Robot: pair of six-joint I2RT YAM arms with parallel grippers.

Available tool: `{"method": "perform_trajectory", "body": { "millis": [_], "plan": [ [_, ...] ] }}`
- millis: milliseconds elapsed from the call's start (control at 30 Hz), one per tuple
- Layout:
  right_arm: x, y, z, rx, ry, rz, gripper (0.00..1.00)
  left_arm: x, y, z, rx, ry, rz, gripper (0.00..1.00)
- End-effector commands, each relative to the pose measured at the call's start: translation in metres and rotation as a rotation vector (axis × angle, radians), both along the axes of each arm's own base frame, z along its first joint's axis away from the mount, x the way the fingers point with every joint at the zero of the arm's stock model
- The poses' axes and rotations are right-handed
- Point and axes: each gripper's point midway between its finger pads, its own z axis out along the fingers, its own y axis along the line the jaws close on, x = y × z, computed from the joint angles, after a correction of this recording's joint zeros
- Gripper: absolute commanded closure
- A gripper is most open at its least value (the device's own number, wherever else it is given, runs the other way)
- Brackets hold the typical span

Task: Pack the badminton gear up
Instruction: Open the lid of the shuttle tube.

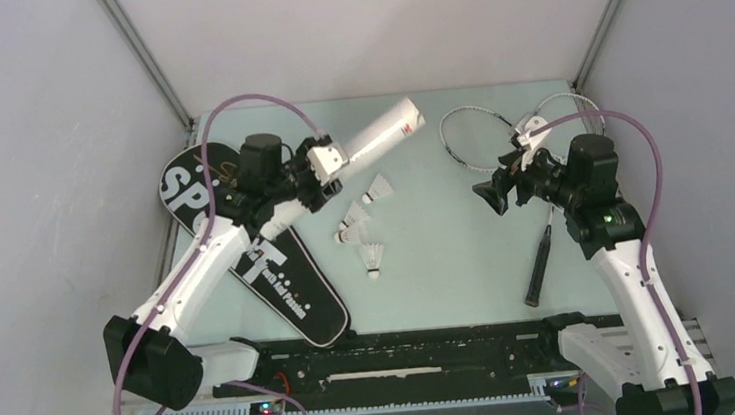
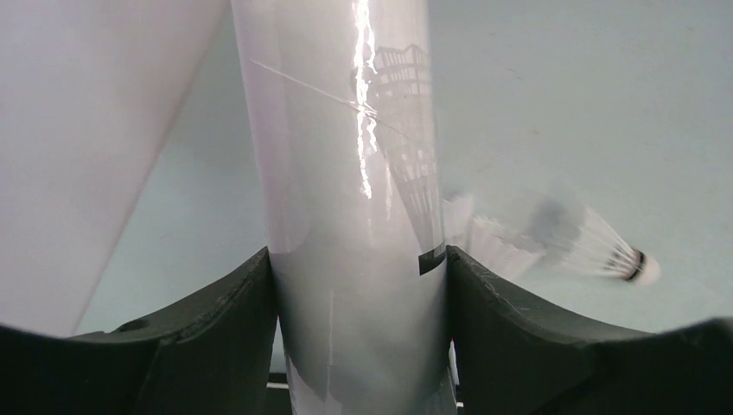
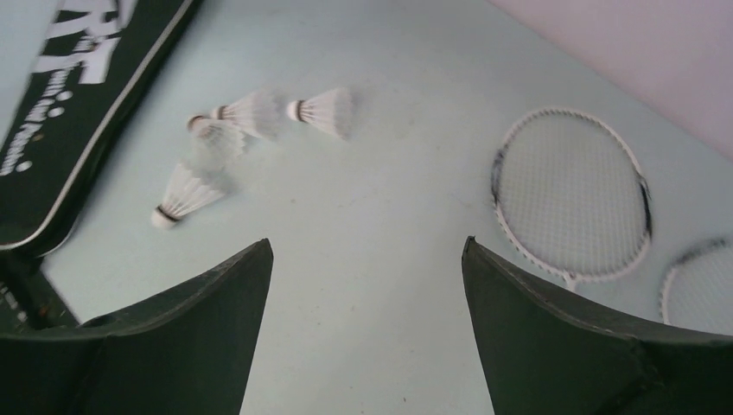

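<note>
My left gripper (image 1: 330, 174) is shut on the long white tube (image 1: 387, 130) near its lower end, and the tube slants up to the right. In the left wrist view the tube (image 2: 346, 156) fills the gap between both fingers (image 2: 216, 328). Several white shuttlecocks (image 1: 365, 223) lie on the table beside it, and also show in the right wrist view (image 3: 216, 138). The black "SPORT" bag (image 1: 285, 280) lies flat under my left arm. Two racquets (image 1: 478, 138) lie at the back right, one black handle (image 1: 539, 268) pointing near. My right gripper (image 1: 493, 196) is open and empty above the table (image 3: 367, 246).
Grey walls enclose the pale green table (image 1: 450, 281) on three sides. The racquet heads (image 3: 570, 190) lie just beyond my right gripper. The black rail (image 1: 397, 355) with the arm bases runs along the near edge.
</note>
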Motion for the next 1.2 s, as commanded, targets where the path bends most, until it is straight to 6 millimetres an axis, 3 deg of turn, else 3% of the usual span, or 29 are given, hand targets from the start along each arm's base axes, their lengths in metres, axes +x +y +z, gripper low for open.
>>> {"method": "perform_trajectory", "body": {
  "millis": [0,233,433,867,1033,1167],
  "plan": [
    [-0.023,0.030,0.027,-0.002,-0.048,0.239,0.12,-0.032,-0.019,0.002,-0.046,-0.103,-0.225,0.46],
    [-0.058,0.058,0.022,0.070,0.003,0.495,0.22,-0.077,-0.026,-0.032,-0.055,-0.072,-0.408,0.46],
    [-0.078,0.076,0.008,0.072,0.048,0.639,0.28,-0.101,-0.031,-0.048,-0.059,-0.038,-0.523,0.47],
    [-0.082,0.087,-0.004,0.004,0.035,0.689,0.35,-0.117,-0.035,-0.061,-0.052,-0.030,-0.623,0.48],
    [-0.088,0.093,-0.009,0.001,0.057,0.719,0.48,-0.117,-0.036,-0.061,-0.053,-0.024,-0.630,0.49],
    [-0.089,0.092,-0.011,-0.010,0.059,0.715,0.65,-0.115,-0.036,-0.060,-0.052,-0.015,-0.621,0.51]
  ]
}}
